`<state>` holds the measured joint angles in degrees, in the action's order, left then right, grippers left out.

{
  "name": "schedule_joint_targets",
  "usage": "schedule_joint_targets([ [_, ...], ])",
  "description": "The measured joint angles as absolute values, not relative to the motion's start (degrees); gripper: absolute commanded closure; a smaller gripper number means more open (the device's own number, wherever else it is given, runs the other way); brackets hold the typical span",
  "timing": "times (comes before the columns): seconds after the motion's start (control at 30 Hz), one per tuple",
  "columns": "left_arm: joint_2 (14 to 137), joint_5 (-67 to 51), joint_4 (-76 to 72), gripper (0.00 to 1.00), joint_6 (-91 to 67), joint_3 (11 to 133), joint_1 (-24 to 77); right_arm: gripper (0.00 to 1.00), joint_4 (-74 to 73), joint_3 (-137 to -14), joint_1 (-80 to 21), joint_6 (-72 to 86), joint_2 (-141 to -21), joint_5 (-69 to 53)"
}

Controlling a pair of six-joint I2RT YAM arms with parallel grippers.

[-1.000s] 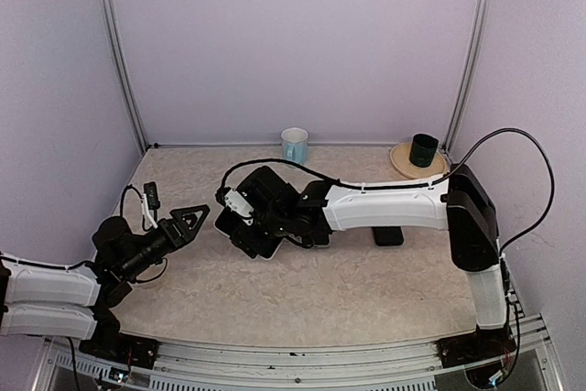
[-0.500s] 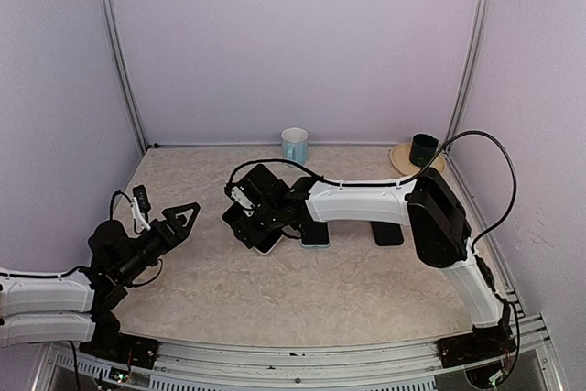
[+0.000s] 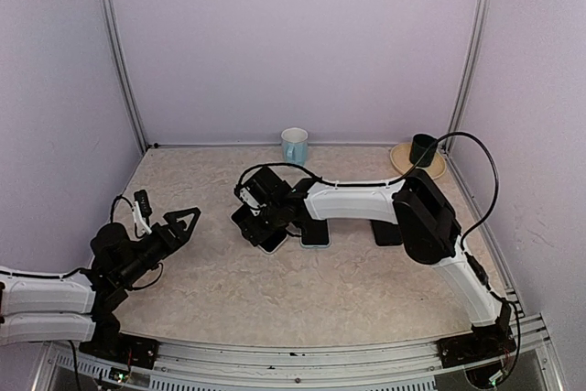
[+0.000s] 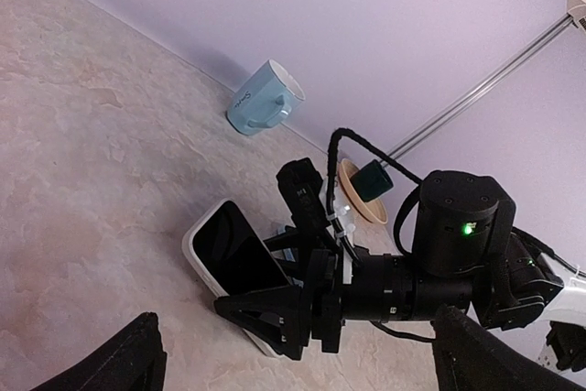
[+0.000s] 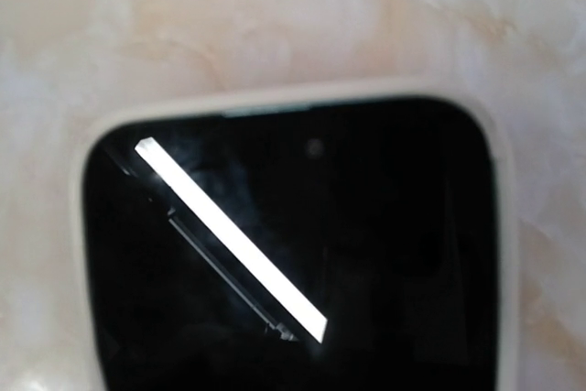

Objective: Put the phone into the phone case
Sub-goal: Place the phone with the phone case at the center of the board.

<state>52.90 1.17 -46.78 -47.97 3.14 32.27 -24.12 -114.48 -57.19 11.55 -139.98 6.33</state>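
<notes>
The phone point(image 3: 271, 243) has a black screen and a white rim, and it sits low over the table left of centre. My right gripper point(image 3: 261, 217) reaches in from the right with its jaws wide across the phone's width. In the left wrist view one right finger point(image 4: 275, 313) lies along the near long edge of the phone point(image 4: 233, 249). The right wrist view is filled by the screen of the phone point(image 5: 293, 254), and no fingers show there. A dark flat piece with a light blue rim, seemingly the phone case point(image 3: 315, 243), lies just right of the phone. My left gripper point(image 3: 186, 223) hangs open and holds nothing.
A light blue mug point(image 3: 294, 145) stands at the back wall. At the back right a dark cup point(image 3: 423, 148) sits on a tan plate point(image 3: 403, 168). A black flat slab point(image 3: 387, 233) lies right of the case. Metal posts frame the walls.
My right gripper and the phone have shifted a little to the right, toward the light-blue-rimmed piece, and the right elbow has swung left, inward over the table. My left arm has drawn back slightly and stays open.
</notes>
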Motion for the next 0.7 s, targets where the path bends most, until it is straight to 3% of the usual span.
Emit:
schedule_joint_targets([
  [0.7, 53.3, 2.0, -46.8, 0.01, -48.8, 2.5, 32.3, 0.12, -23.5, -114.5, -56.4, 13.8, -140.7, 1.7],
])
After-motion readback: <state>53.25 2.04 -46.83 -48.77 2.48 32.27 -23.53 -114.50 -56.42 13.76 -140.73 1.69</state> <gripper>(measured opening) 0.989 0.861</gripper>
